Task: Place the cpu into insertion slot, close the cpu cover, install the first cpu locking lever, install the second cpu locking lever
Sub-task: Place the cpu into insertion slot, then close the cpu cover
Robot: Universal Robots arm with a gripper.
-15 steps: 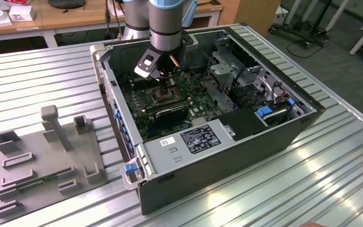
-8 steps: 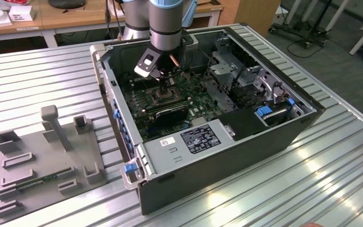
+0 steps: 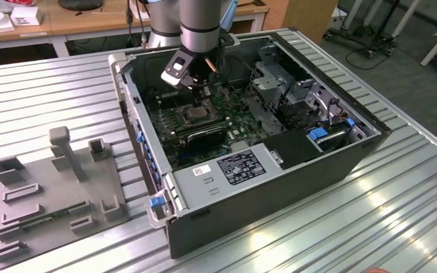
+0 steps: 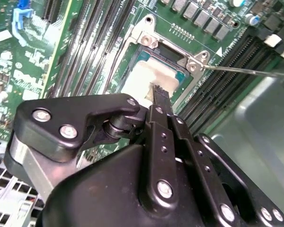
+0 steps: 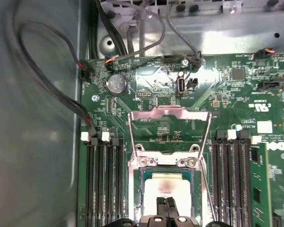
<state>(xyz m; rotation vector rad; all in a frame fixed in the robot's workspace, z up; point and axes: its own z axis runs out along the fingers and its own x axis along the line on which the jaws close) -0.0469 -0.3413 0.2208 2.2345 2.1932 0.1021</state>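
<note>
Silvery-grey square cpu (image 5: 168, 187) sits in the black-framed insertion slot (image 4: 166, 50), thin metal cpu cover (image 5: 170, 112) swung back. Our jaws, closed and empty, meet its top; we fear a sideways drag could unseat it.

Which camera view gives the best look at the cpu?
The first wrist view: the cpu faces it squarely, nearly all uncovered. In the second wrist view the gripper hides part; the exterior view shows a small patch.

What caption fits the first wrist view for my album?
The gripper, jaws shut, at the cpu in the insertion slot; cpu cover open.
</note>
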